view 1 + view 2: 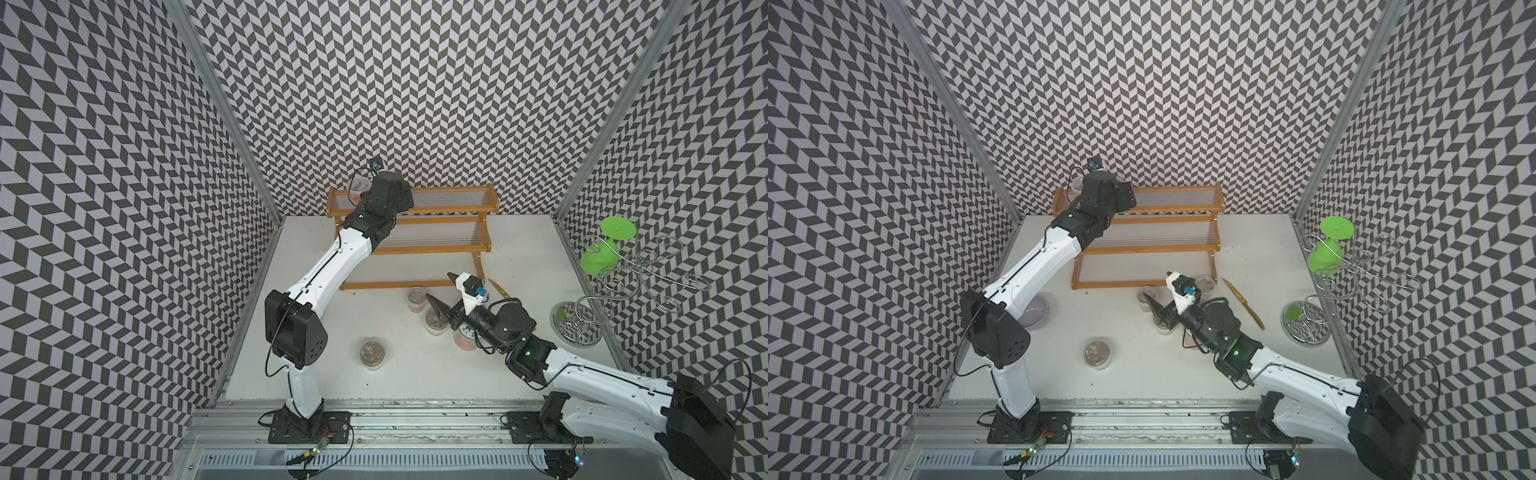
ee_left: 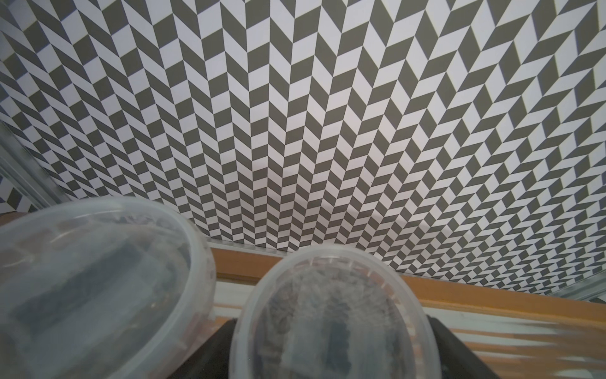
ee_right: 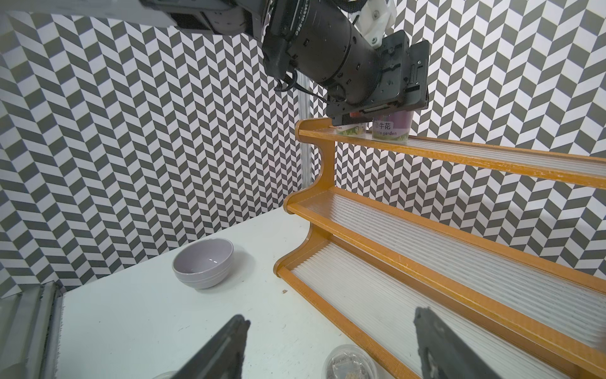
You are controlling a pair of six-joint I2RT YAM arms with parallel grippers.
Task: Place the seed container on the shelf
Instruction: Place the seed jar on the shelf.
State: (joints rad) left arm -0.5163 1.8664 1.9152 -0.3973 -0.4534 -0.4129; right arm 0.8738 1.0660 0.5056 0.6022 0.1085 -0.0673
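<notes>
Nearest the arms' bases, a lidded cup (image 1: 372,353) stands alone on the white table (image 1: 415,390). Farther in, the right claw (image 3: 331,316) is held level, high above a cluster of cups (image 1: 434,322) just in front of the shelf (image 1: 440,249). Its fingers stand wide apart with nothing between them, and one cup's lid shows below the gap in the right wrist view. Off to the left, a grey bowl (image 3: 203,265) sits on the table near the shelf's lowest tier.

At the back, near the left end of the top tier, the seed container (image 3: 393,126) with its purple label stands upright on the ribbed surface. The left claw (image 2: 331,331) reaches over it, with a dark finger (image 2: 459,351) at each side of its clear lid. Whether the fingers press it or stand just off it cannot be told. A second cup (image 3: 351,129) stands just beside it, nearer the shelf's end and outside the claw.
</notes>
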